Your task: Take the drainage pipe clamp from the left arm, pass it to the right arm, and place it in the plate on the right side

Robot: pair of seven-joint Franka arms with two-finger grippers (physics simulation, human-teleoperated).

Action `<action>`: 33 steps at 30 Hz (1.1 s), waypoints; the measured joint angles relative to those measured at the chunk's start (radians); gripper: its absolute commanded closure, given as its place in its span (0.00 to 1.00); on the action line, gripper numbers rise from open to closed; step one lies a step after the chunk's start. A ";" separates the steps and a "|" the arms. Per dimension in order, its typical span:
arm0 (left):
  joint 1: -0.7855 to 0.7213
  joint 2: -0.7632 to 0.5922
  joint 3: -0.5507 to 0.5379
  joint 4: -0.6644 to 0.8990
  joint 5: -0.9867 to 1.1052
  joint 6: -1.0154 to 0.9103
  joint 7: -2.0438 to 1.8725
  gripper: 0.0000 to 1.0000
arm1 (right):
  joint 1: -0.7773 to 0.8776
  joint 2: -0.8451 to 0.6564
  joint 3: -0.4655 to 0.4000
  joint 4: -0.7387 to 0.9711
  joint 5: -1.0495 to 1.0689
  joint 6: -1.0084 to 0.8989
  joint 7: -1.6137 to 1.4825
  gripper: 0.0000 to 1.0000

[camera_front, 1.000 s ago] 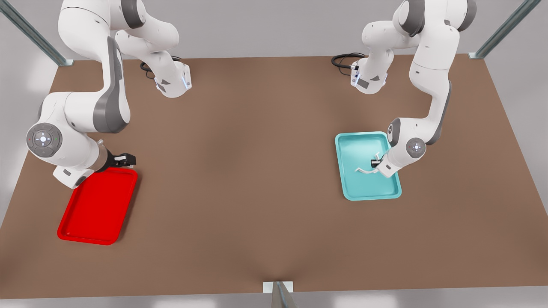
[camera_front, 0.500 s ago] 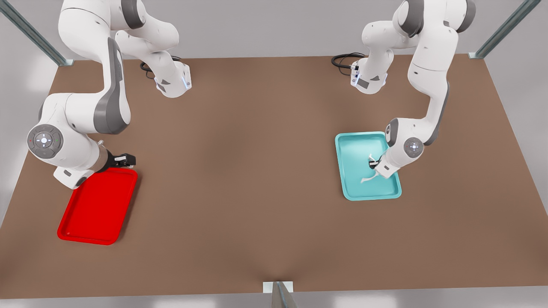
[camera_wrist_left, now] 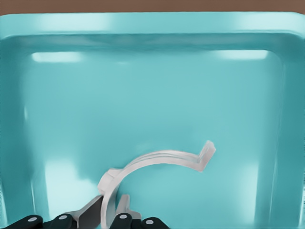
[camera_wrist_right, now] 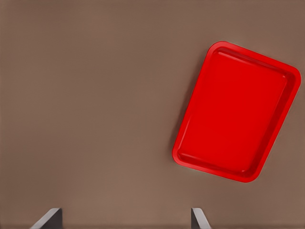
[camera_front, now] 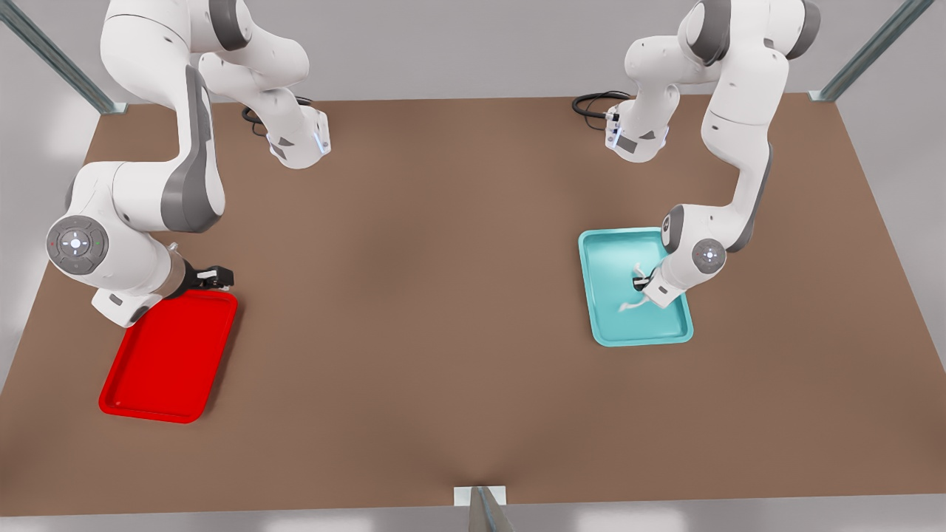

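The drainage pipe clamp (camera_wrist_left: 157, 160), a thin white half-ring with flat end tabs, is over the teal tray (camera_wrist_left: 143, 86). My left gripper (camera_wrist_left: 113, 212) is shut on it near its middle. At the front view's right, the left gripper (camera_front: 640, 281) is over the teal tray (camera_front: 602, 325), and the clamp (camera_front: 630, 305) hangs from it toward the tray floor. I cannot tell whether it touches the floor. The red plate (camera_front: 170, 355) lies at the front view's left. My right gripper (camera_front: 214, 277) waits open at its far edge. The right wrist view shows the plate (camera_wrist_right: 233, 124) bare.
Brown table (camera_front: 414, 295) stretches between the two trays. Both arm bases (camera_front: 299, 144) stand at the far edge with black cables. A metal bracket (camera_front: 480, 502) sits at the near edge's middle.
The left gripper has shifted slightly toward the tray's middle, and the clamp has swung from lying sideways to hanging below the fingers. The right arm has not moved.
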 measured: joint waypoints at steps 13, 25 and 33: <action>-0.002 0.000 0.000 0.001 -0.001 -0.011 -0.006 0.67 | 0.006 0.003 0.003 0.000 0.000 -0.009 -0.001 0.00; -0.009 -0.014 -0.002 -0.001 -0.002 -0.076 -0.046 0.67 | 0.006 0.006 0.003 0.000 -0.001 -0.010 -0.001 0.00; -0.009 -0.009 -0.002 -0.002 -0.001 -0.112 -0.088 0.79 | 0.006 0.006 0.003 0.000 -0.001 -0.010 -0.001 0.00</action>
